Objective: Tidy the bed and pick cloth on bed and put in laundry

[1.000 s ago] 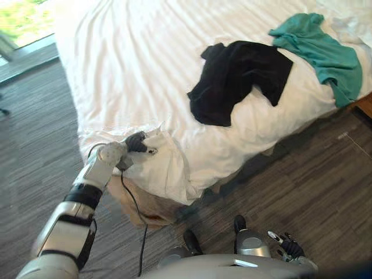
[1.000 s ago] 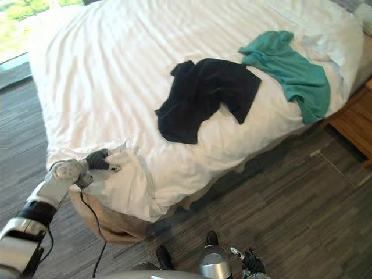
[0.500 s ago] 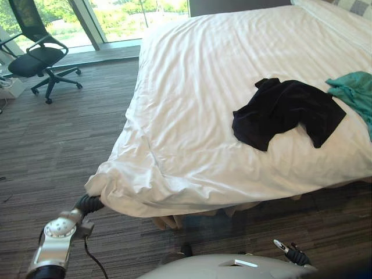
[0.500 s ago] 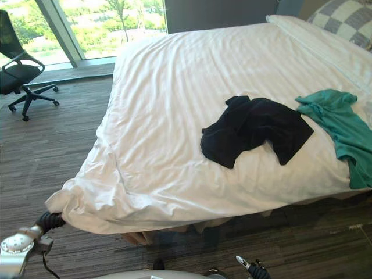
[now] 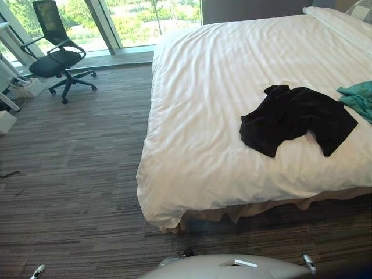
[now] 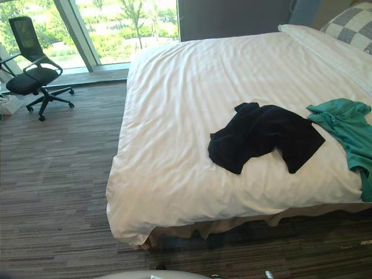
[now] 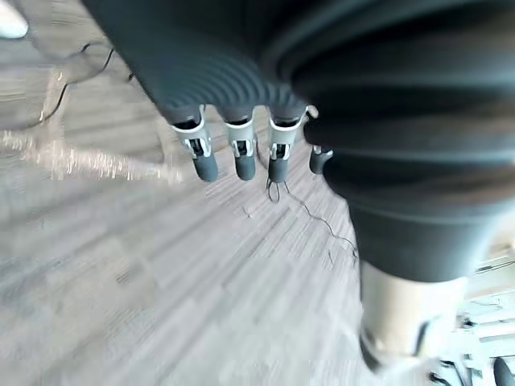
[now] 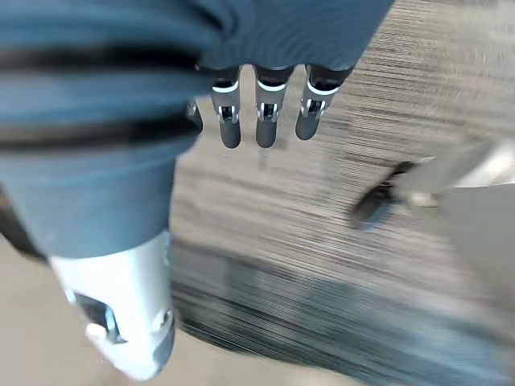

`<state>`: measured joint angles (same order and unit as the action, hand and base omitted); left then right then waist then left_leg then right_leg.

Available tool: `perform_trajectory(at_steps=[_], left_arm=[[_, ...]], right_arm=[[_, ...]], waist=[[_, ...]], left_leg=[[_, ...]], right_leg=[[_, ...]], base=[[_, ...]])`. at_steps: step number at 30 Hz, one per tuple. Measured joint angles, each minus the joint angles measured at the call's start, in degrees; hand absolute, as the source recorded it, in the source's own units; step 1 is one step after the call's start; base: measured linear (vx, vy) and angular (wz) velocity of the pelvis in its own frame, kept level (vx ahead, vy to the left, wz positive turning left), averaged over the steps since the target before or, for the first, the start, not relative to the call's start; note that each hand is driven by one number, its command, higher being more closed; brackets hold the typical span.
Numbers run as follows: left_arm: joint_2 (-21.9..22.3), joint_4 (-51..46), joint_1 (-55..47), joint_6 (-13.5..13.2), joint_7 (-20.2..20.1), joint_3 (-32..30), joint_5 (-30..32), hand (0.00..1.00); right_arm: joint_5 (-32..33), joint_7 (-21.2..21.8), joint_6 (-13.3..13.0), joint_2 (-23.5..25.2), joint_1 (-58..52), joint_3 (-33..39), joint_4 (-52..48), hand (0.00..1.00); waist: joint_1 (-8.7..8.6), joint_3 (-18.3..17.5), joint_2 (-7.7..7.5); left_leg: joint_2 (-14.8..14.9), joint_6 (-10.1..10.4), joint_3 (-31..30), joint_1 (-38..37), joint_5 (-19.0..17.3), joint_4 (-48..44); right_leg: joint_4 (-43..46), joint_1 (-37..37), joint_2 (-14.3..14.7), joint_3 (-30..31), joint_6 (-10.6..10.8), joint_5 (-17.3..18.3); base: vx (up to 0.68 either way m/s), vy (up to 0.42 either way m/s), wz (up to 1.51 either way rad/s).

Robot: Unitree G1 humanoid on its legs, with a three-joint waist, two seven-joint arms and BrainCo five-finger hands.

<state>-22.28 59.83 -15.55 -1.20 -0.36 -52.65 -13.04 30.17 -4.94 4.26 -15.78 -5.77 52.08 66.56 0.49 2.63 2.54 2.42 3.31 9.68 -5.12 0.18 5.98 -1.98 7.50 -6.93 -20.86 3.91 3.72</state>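
Observation:
A black cloth [image 5: 293, 116] lies crumpled on the white bed sheet [image 5: 215, 104], toward the bed's near right side. A teal cloth [image 6: 349, 133] lies to its right, draped to the bed's edge. The sheet lies smooth over the near left corner [image 5: 160, 212] of the bed. My left hand [image 7: 241, 153] hangs low over the floor with straight fingers and nothing in it. My right hand [image 8: 265, 121] also hangs over the floor beside me, its fingers straight and empty. Both hands are well short of the bed and apart from the cloths.
A black office chair [image 5: 58, 58] stands on the grey carpet at the far left by the windows [image 6: 133, 23]. A checkered pillow [image 6: 351, 29] lies at the head of the bed, far right. A strip of carpet separates me from the bed's near edge.
My left hand has let go of the sheet's corner, straightened its fingers and moved back from the bed. The camera has lifted and swung, so more of the bed's far side shows. The cloths have not moved.

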Motion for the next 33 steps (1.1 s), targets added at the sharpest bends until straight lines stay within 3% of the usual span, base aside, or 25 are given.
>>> perform_trajectory(at_steps=[2, 5, 8, 10, 13, 14, 17, 20, 25, 29, 33], left_arm=[[1.8, 0.0, 0.2, -0.3, -0.4, 2.7, -1.3, 0.0], [5.1, -0.8, 1.0, -0.3, -1.0, 12.1, -3.3, 0.0], [9.0, -4.6, 0.9, -0.2, -0.9, 20.2, -5.7, 0.0], [11.6, -7.9, 0.9, 0.5, -0.5, 26.6, -6.9, 0.0], [13.1, -9.7, 0.8, 1.1, -0.5, 30.1, -8.9, 0.0], [13.4, -10.4, 0.8, 1.9, -0.5, 31.8, -9.2, 0.0], [14.8, -11.5, 0.9, 2.4, -0.6, 35.2, -10.0, 0.0], [15.3, -11.5, 0.8, 3.1, -0.6, 38.7, -10.1, 0.0], [15.5, -11.2, 0.8, 3.2, -1.9, 40.8, -10.1, 0.0], [16.2, -11.0, 0.8, 2.5, -3.6, 41.7, -10.2, 0.0], [14.5, -10.7, 3.3, 0.6, -4.6, 43.1, -10.1, 0.0]], right_arm=[[-0.1, -0.4, -1.0, -3.4, 2.6, 2.2, 0.0, 0.0], [-1.3, -0.4, -4.3, -8.2, 7.7, 0.3, -4.3, 0.0], [-2.4, 1.0, -5.4, -12.1, 11.6, -8.0, -14.2, 0.0], [-4.7, 4.1, -7.1, -14.3, 13.2, -16.7, -26.3, 0.0], [-6.8, 9.0, -7.8, -14.6, 15.7, -24.4, -36.3, 0.0], [-7.4, 11.6, -8.0, -14.5, 16.9, -29.2, -40.8, 1.0], [-9.1, 17.4, -7.7, -14.3, 22.2, -41.2, -47.4, 1.0], [-9.1, 23.6, -7.1, -13.6, 29.8, -52.1, -47.3, 1.0], [-9.0, 30.9, -6.2, -6.6, 41.2, -67.5, -47.1, 1.0], [-9.0, 31.8, -3.7, -0.5, 47.3, -76.6, -47.0, 1.0], [-9.0, 27.7, -0.8, 8.1, 54.0, -83.0, -46.2, 1.0]], waist=[[-0.17, -0.4, -0.64], [-1.12, -1.4, -2.55], [-1.04, -1.0, -3.14], [-1.19, -0.4, -3.54], [-1.22, 0.0, -3.82], [-1.14, 0.3, -3.84], [-0.7, 1.6, -3.83], [0.74, 1.9, -4.22], [3.75, 3.0, -5.57], [6.84, 3.9, -6.6], [10.16, 9.6, -8.5]], left_leg=[[0.3, -0.1, 0.9, 0.0, 0.1, 0.0], [0.4, -0.2, 1.3, -0.1, 0.3, 0.0], [0.5, -0.1, 2.4, -0.8, 0.3, 0.0], [0.5, -0.1, 2.5, -0.9, 0.3, 0.0], [0.5, -0.1, 2.6, -1.0, 0.3, 0.0], [0.6, -0.1, 2.6, -1.0, 0.3, 0.0], [0.6, -0.1, 2.4, -1.2, 0.3, 0.0], [0.6, -0.1, 2.2, -1.2, 0.3, -0.1], [0.5, 0.1, -0.8, -1.3, 0.9, -0.3], [0.4, 0.1, -3.4, -0.2, 1.7, -0.3], [0.1, 0.2, -8.7, 2.7, 3.5, -0.1]], right_leg=[[0.0, -0.2, 0.3, 1.0, -0.3, -0.4], [0.3, -0.4, 0.6, 1.5, -0.4, -0.6], [0.9, -0.8, 0.6, 2.8, -0.5, -0.5], [1.1, -0.9, 0.5, 2.9, -0.5, -0.5], [1.1, -0.9, 0.3, 2.9, -0.6, -0.4], [1.1, -0.9, 0.3, 2.9, -0.6, -0.4], [1.1, -0.8, 0.2, 2.8, -0.6, -0.4], [1.1, -0.6, 0.1, 2.4, -0.6, -0.4], [0.9, 1.3, -0.1, -0.6, -0.6, -0.4], [0.9, 1.8, 0.0, -3.3, -0.7, -0.4], [2.4, 1.7, -0.1, -8.5, -1.2, 1.3]], base=[[0.01, 0.005, -0.21], [0.03, 0.001, -0.12], [0.01, 0.015, -0.25], [0.0, 0.004, -0.04], [0.0, 0.0, 0.0], [0.03, 0.004, 0.03], [0.01, 0.0, 0.01], [0.02, 0.004, 0.07], [0.01, -0.009, 0.3], [-0.04, -0.021, 0.46], [-0.12, -0.048, 0.66]])
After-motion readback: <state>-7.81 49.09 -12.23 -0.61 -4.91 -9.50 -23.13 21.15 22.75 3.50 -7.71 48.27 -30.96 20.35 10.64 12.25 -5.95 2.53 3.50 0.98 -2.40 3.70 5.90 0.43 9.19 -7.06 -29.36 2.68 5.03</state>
